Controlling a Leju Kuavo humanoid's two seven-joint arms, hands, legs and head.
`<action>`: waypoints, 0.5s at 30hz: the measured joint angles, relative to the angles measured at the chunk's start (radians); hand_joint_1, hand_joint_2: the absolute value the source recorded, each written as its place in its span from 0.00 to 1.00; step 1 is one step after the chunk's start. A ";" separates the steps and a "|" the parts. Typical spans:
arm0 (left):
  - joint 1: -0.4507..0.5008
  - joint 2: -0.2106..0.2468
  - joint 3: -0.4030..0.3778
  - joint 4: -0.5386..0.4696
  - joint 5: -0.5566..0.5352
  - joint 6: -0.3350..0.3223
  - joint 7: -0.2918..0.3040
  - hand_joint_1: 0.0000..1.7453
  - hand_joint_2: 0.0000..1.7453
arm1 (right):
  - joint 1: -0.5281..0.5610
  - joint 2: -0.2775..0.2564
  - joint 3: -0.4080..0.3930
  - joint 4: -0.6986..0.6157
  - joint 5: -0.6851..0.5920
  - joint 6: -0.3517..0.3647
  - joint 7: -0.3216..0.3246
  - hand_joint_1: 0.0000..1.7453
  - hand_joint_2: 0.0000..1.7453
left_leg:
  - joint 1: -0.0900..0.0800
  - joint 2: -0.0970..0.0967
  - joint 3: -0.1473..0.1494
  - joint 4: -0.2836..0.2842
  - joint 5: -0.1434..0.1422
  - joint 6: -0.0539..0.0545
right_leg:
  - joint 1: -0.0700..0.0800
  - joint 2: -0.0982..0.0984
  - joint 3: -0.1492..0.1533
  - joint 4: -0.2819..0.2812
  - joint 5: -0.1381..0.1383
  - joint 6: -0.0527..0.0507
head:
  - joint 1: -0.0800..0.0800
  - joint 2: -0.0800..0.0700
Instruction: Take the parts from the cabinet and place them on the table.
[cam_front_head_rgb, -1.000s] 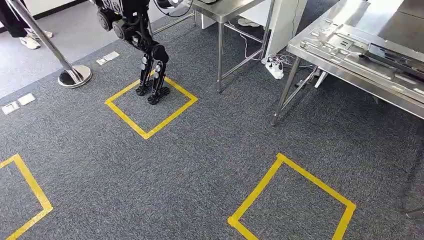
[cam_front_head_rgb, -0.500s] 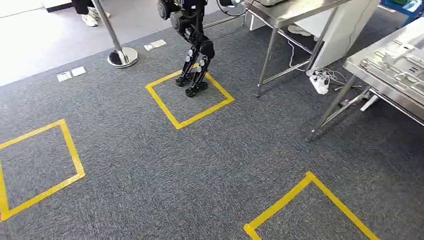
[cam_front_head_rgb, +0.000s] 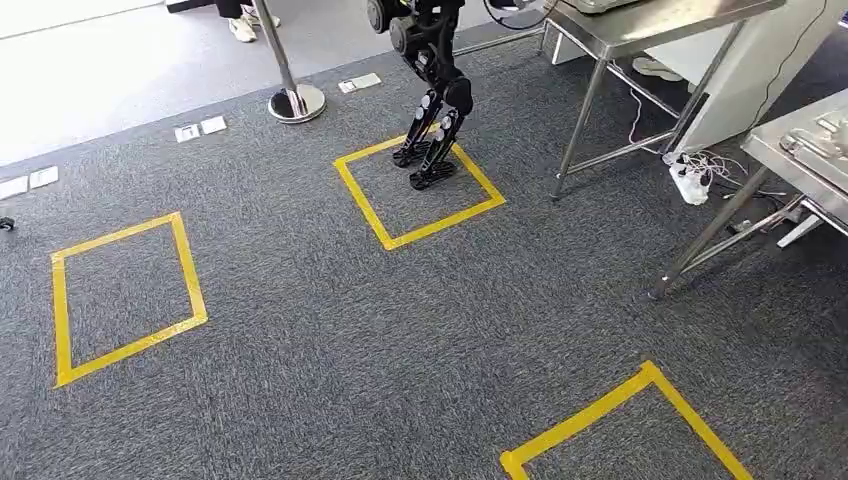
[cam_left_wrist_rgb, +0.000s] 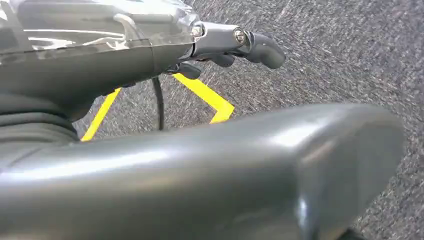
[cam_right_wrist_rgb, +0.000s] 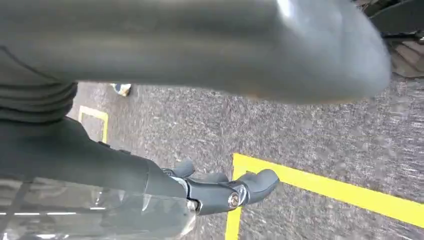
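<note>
Pressed metal parts lie on a steel table at the right edge of the head view. No cabinet is in sight. My left hand hangs over grey carpet, its dark fingers stretched out and apart from the thick thumb, with nothing between them. My right hand hangs the same way above a yellow tape line, fingers extended, holding nothing.
Another robot's black legs stand in a yellow taped square. A second steel table stands to the right of it, with a power strip on the floor. A stanchion base and a person's shoes are at the back. More taped squares mark the carpet.
The whole picture has shifted: my view has swung to the left, so the parts table has slid to the right edge and a taped square has come in at the left.
</note>
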 joint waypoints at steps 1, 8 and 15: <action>-0.003 -0.003 0.000 0.000 0.000 0.000 0.000 0.00 0.00 | 0.001 -0.004 0.000 0.000 0.000 0.000 0.000 0.00 0.00 | -0.013 0.032 0.007 -0.026 -0.013 -0.004 | 0.011 -0.006 -0.001 0.005 -0.005 0.008 | -0.012 0.000; -0.004 -0.006 0.000 0.000 -0.002 0.000 0.009 0.00 0.00 | -0.001 -0.004 0.001 0.000 0.003 0.000 0.000 0.00 0.00 | -0.015 -0.041 -0.013 -0.030 0.002 0.046 | 0.003 0.048 -0.048 0.114 -0.089 0.028 | 0.024 0.000; -0.001 -0.009 0.000 0.000 -0.006 -0.001 0.015 0.00 0.00 | 0.004 -0.006 0.001 0.000 0.003 0.001 0.003 0.00 0.00 | -0.017 -0.128 -0.014 -0.027 0.007 0.051 | 0.006 0.093 -0.045 0.092 -0.006 0.021 | 0.051 0.000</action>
